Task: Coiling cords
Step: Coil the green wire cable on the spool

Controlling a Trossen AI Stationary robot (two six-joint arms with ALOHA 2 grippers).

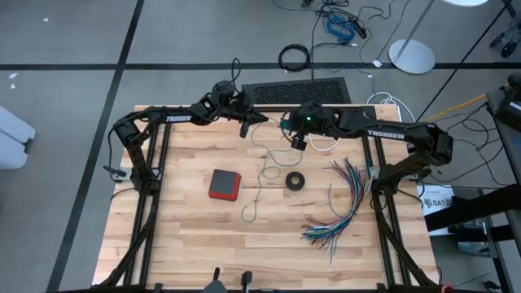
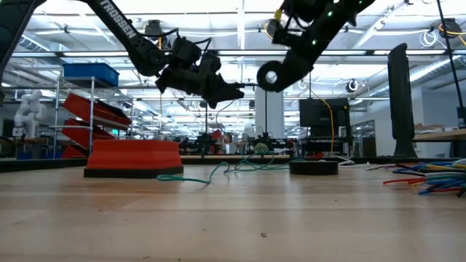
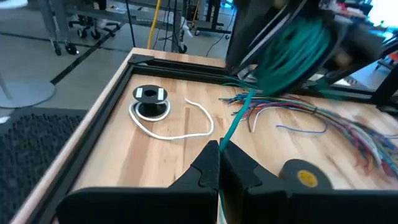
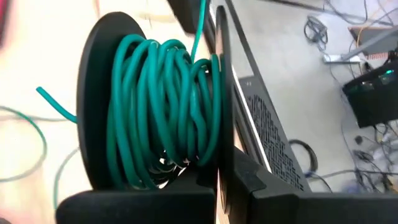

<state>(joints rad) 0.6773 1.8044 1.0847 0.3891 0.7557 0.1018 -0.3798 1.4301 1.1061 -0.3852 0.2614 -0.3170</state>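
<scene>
You are partway: much teal cord (image 4: 165,106) is wound on the spool at the right gripper (image 1: 299,138), fingers pressed shut. Left gripper (image 3: 219,163) pinches the strand; slack trails toward 6 o'clock. White cord (image 3: 177,121), at 1 o'clock on the surface (image 1: 187,236), lies uncoiled.

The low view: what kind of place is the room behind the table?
Probably a robotics lab or workshop. Behind the light wooden table stand red angled shelf bins, long rows of ceiling lights and a small white robot arm.
</scene>
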